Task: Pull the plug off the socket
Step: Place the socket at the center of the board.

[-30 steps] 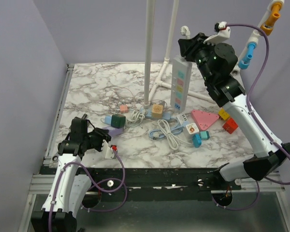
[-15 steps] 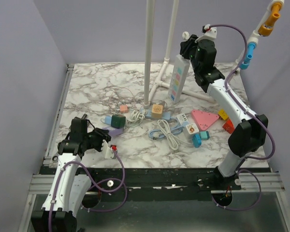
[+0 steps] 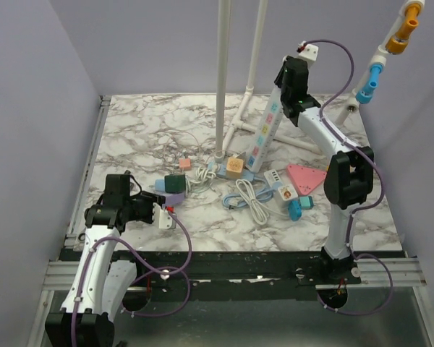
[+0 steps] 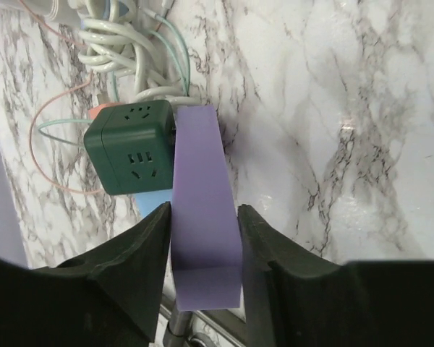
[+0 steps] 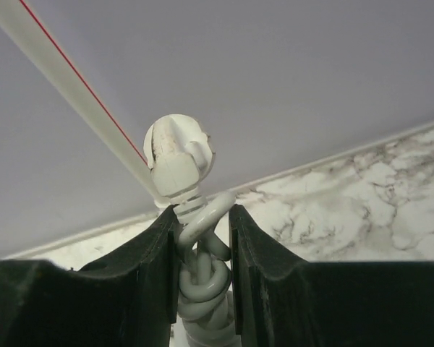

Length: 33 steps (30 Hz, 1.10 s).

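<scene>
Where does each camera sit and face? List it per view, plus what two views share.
Top external: above and behind, looking down on the marble table; both arms show.
Left wrist: low over the table, looking along its fingers at a purple block and green socket cube.
Right wrist: raised at the far side, looking past its fingers at a white cable and wall.
Shared: top external and left wrist both show the green socket cube.

long white power strip [image 3: 266,126] with pastel sockets leans steeply, its lower end down by the marble bench [image 3: 130,137]. white round-headed plug [image 5: 178,155] tops a coiled white cord [image 5: 202,278]. flat lavender plug [image 4: 205,210] lies just beside a dark green cube socket [image 4: 130,148].
</scene>
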Each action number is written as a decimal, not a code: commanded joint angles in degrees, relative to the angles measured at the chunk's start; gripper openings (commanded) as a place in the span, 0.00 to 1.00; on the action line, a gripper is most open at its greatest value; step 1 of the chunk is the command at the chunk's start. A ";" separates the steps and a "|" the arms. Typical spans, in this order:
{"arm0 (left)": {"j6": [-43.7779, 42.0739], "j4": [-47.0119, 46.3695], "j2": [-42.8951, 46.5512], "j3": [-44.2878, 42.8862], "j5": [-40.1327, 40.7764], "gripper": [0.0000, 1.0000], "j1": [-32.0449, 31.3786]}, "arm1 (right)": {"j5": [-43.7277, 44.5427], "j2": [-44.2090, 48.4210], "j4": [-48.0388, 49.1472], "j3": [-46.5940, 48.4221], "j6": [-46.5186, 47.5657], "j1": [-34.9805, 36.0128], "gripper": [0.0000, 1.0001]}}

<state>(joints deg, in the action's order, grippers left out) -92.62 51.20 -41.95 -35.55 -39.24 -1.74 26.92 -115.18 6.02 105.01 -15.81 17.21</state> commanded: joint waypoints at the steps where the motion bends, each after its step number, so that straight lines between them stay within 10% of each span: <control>1: 5.04 5.38 0.48 -1.98 -4.49 0.47 -0.37 | 1.16 -3.34 -8.63 -3.28 -0.15 0.71 0.23; 9: 10.21 6.65 0.57 -2.93 -6.38 0.70 -0.37 | -0.44 -3.58 -11.76 -0.44 -0.64 0.71 0.83; 17: 15.30 10.43 -0.64 -7.47 -9.77 0.75 -0.37 | -5.20 2.63 -15.64 3.09 -3.81 1.38 0.98; 21: 14.00 16.92 -2.25 -10.19 -10.82 0.98 -0.37 | -6.32 6.97 -16.92 1.16 -3.89 4.60 1.00; 33: 23.45 22.69 -2.55 -23.20 -13.01 0.99 -0.37 | -0.73 23.07 -14.80 -15.88 -2.30 20.52 1.00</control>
<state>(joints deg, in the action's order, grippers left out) -77.65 72.34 -43.81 -50.72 -47.68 -1.91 23.49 -95.98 -8.99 94.00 -18.33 34.98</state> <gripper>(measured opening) 0.982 0.998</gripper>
